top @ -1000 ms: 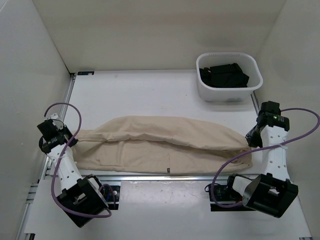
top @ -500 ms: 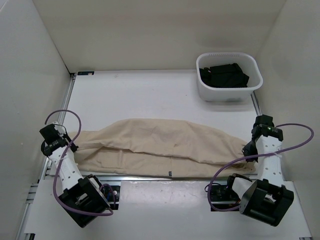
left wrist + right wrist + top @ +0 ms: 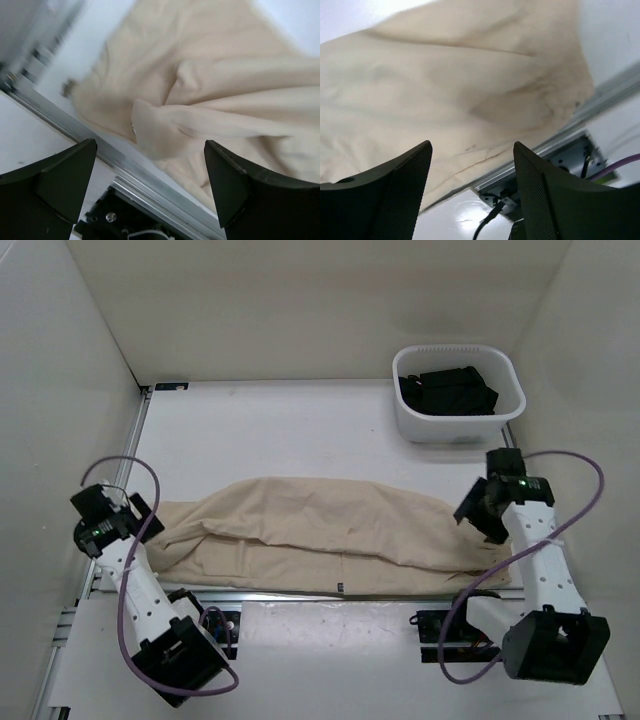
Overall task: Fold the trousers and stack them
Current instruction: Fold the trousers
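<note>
The light beige trousers (image 3: 320,535) lie flat along the table's near edge, folded lengthwise, with a small dark label (image 3: 340,587) at the front hem. My left gripper (image 3: 148,524) is open over their left end, and its wrist view shows crumpled cloth (image 3: 210,90) below the spread fingers (image 3: 60,175), which hold nothing. My right gripper (image 3: 472,512) hovers open just above the right end. Its wrist view shows smooth cloth (image 3: 445,80) under the parted fingers (image 3: 545,180), also empty.
A white basket (image 3: 455,430) holding dark folded clothes (image 3: 445,390) stands at the back right. An aluminium rail (image 3: 300,596) runs along the table's near edge under the trousers' front hem. White walls close in on both sides and the back.
Both grippers have gone from shut to open and let go of the trousers' ends. The right gripper has shifted left. The cloth has settled flat.
</note>
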Controlling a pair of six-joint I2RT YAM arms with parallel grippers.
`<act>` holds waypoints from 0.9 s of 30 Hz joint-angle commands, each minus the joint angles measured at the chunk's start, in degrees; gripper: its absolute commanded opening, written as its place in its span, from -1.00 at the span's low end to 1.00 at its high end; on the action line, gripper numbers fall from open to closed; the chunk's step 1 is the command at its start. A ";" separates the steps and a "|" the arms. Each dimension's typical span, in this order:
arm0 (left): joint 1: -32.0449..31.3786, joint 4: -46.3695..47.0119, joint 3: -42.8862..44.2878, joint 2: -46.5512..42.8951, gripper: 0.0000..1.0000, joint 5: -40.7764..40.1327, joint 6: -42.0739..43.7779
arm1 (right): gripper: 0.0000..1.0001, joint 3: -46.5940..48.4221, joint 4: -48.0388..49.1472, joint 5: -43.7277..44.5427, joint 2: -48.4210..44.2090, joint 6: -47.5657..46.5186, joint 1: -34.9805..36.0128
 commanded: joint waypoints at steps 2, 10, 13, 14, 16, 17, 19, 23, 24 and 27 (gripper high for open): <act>0.32 -12.77 19.14 -0.53 1.00 7.97 -0.03 | 0.42 9.26 0.78 1.63 4.74 -3.45 18.93; 0.32 -13.68 16.72 10.98 1.00 7.13 -0.03 | 0.33 12.85 15.10 -7.32 21.50 -4.75 41.01; 0.32 -7.55 15.13 15.46 1.00 7.13 -0.03 | 0.45 22.66 14.15 -9.18 31.52 -12.74 50.85; 0.32 -6.65 15.13 16.61 1.00 7.13 -0.03 | 0.47 25.58 13.45 -8.48 34.09 -14.50 53.57; 0.93 -6.03 15.13 19.95 1.00 7.74 -0.03 | 0.51 30.86 12.30 -4.03 40.67 -19.52 60.96; 0.94 -5.33 15.13 20.91 1.00 7.74 -0.03 | 0.54 35.15 11.78 -2.51 42.62 -20.84 63.07; 0.94 -4.79 13.03 23.55 0.87 7.74 -0.03 | 0.54 38.43 12.47 -0.14 47.62 -23.83 67.82; 1.47 -2.87 11.88 26.20 0.13 6.25 -0.03 | 0.54 42.04 14.49 3.29 53.35 -25.24 72.14; 2.08 -2.86 11.88 26.98 0.00 6.25 -0.03 | 0.50 42.05 14.49 3.30 54.23 -25.24 72.14; 2.08 -2.86 12.41 28.04 -0.58 6.25 -0.03 | 0.47 42.05 16.95 2.16 56.61 -25.24 73.19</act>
